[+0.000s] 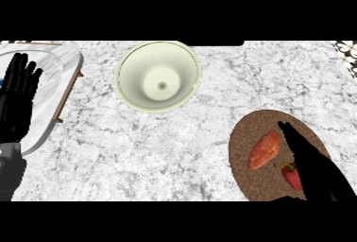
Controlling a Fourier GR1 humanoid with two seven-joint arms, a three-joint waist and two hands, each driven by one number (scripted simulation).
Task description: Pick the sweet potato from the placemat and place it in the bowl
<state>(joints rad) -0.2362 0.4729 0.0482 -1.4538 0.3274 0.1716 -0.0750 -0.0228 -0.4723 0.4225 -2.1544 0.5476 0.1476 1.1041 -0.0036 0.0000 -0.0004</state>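
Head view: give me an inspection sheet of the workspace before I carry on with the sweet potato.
Surface: marbled counter, no spills seen.
Job's things: sweet potato lies on the round brown placemat, not yet lifted; bowl stands apart at upper centre, nothing in it.
Clutter: red vegetable on the placemat beside the sweet potato, partly hidden by the right hand; pale tray at the left edge.
Hands: right hand open, fingers straight over the placemat, just right of the sweet potato; contact cannot be told. Left hand open, resting at the left edge.
Cables: nothing seen.
Surroundings: patterned object at the top right corner, cut off.
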